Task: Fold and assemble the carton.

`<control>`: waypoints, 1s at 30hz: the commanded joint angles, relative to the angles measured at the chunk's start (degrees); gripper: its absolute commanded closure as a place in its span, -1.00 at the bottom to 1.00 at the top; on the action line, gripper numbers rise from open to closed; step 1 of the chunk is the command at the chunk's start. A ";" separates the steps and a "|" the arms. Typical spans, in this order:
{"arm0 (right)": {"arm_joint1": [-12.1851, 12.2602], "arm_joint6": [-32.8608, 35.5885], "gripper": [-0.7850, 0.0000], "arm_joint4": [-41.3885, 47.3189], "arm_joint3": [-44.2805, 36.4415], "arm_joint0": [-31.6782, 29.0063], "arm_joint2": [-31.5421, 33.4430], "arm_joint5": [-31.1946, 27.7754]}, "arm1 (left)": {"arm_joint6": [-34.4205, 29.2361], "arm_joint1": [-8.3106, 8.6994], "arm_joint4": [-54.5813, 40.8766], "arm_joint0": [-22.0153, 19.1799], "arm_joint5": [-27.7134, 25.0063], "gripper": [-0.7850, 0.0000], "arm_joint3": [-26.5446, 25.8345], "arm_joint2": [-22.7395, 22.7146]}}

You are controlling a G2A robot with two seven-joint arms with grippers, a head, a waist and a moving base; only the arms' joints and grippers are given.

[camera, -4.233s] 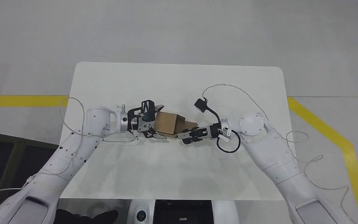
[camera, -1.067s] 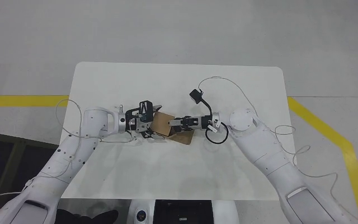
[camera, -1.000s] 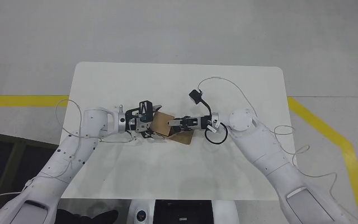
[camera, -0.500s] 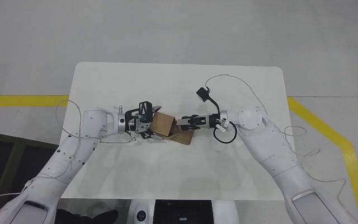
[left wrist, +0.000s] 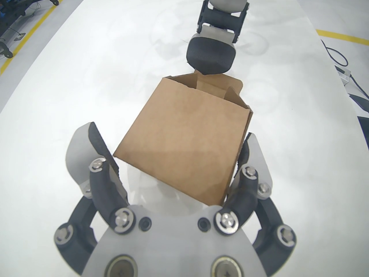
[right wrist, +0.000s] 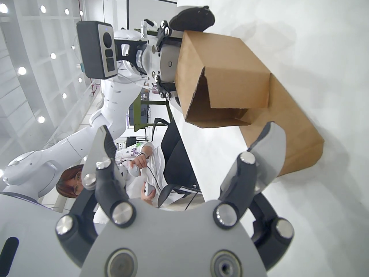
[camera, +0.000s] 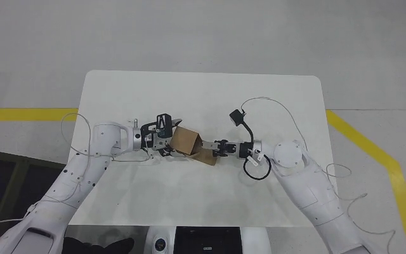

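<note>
The brown carton (camera: 185, 141) is lying on the white table (camera: 266, 95), about midway across the tabletop and somewhat nearer the robot's edge than the far one, with its body turned at a slant. The left gripper (left wrist: 170, 139) is sitting at one end of the carton, its two fingers spread wide open with the carton lying loosely between their dark pads. At the carton's other end the opening (right wrist: 213, 99) is facing away from that gripper, and a small side flap (right wrist: 239, 90) is folding inward across part of it. A long flap (right wrist: 291, 136) is running out from the carton's lower wall and lying flat on the tabletop. The right gripper (right wrist: 187, 132) is hovering just beyond the carton's open end, pointing back along the carton's length, with its fingers spread wide apart. One fingertip (right wrist: 271, 136) is hanging beside the edge of the long flap, though I cannot tell whether it is touching the cardboard. In the left wrist view, that gripper's dark pad (left wrist: 210, 56) is showing right at the carton's far rim.
</note>
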 commanded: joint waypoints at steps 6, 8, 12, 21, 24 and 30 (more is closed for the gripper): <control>-0.35 -2.94 -1.00 2.13 -1.52 -1.55 -1.03 -1.10 | 0.09 -0.06 -0.13 0.48 0.02 -1.00 -0.18 0.00; -0.63 -3.51 -1.00 3.04 -0.70 -1.14 -1.70 -1.40 | 0.05 -0.09 -0.14 0.48 0.00 -1.00 -0.18 -0.03; -1.44 -5.51 -1.00 6.02 2.03 0.11 -3.16 -2.41 | 0.12 -0.07 -0.05 0.46 0.00 -1.00 -0.16 -0.25; -3.26 -5.92 -1.00 11.66 8.10 2.96 -6.54 -4.81 | -0.01 -0.04 -0.02 0.65 0.00 -1.00 -0.22 -0.45; -3.74 -5.82 -1.00 12.26 9.78 4.02 -7.31 -5.47 | -0.04 -0.03 -0.01 0.69 0.00 -1.00 -0.27 -0.43; -4.46 -6.32 -1.00 12.48 12.31 5.80 -7.98 -7.32 | -0.18 0.02 0.06 0.70 0.00 -1.00 -0.40 -0.32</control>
